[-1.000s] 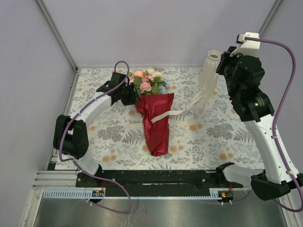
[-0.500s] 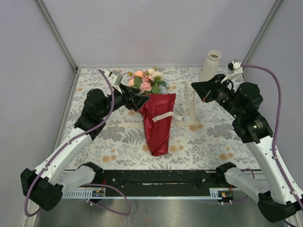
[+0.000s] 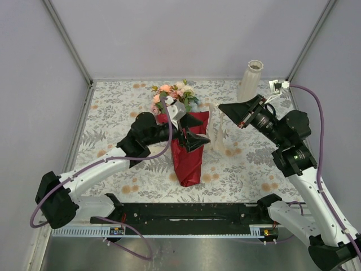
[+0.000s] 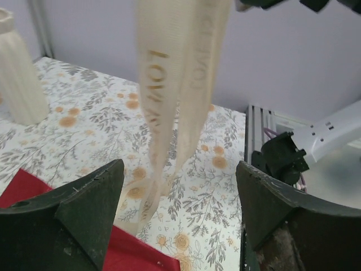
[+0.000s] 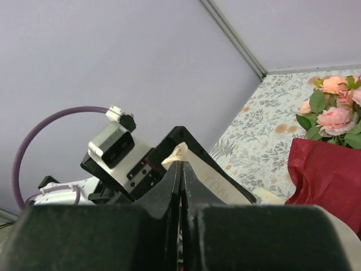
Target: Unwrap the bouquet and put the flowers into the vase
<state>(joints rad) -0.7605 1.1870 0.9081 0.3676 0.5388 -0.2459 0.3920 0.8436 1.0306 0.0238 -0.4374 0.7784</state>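
Swinging in from the far left within the last second, the left fingers (image 4: pixel 84 209) have widened and now stand spread above the bouquet's (image 3: pixel 189 161) dark red wrapping paper (image 3: pixel 183 169), with the cream ribbon (image 4: pixel 180 84) hanging loose between them, untouched. The right fingers (image 5: pixel 161 197), pressed together, pinch the ribbon's upper end and hold it off the worktop (image 3: pixel 113 113) just right of the bouquet, apparently to keep the strip taut and clear so the other arm can take it or work at the tie. Further out, the bouquet lies at the middle of the worktop, narrow end near, with the flowers (image 3: pixel 175 93) in the paper at the far end. The vase (image 3: pixel 250 79) stands upright in the far right corner, well apart and not yet filled. Judging from this, tying the ribbon around the bouquet has barely begun.
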